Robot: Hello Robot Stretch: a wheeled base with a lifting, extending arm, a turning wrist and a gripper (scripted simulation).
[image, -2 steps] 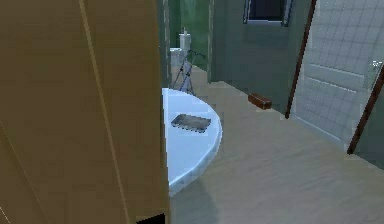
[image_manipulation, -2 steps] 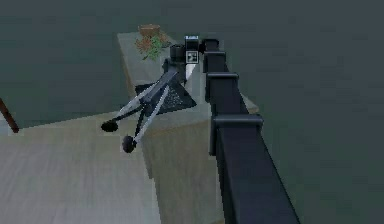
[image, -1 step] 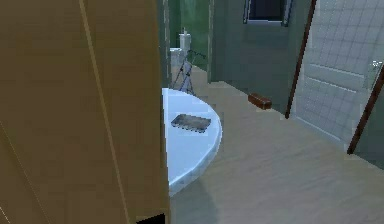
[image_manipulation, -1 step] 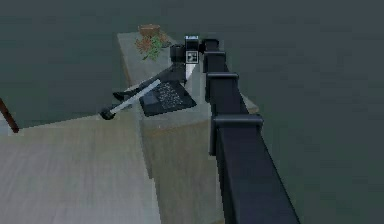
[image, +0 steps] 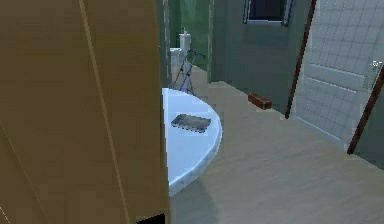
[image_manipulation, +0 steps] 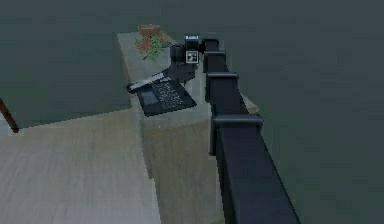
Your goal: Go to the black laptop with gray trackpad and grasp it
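Where the dark square arm bar [image_manipulation: 236, 130] ends at a grey block counter [image_manipulation: 172, 150], gripper [image_manipulation: 158, 76] near flat black laptop [image_manipulation: 164, 98]; finger state and load: cannot tell. Small potted plant [image_manipulation: 152, 40] beyond.

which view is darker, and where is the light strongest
The arm side view is the darker one: the black laptop and the arm stand dim against a dark wall. In the forward view the light is strongest on the white round table and the white door, while a tan panel close by covers the left.
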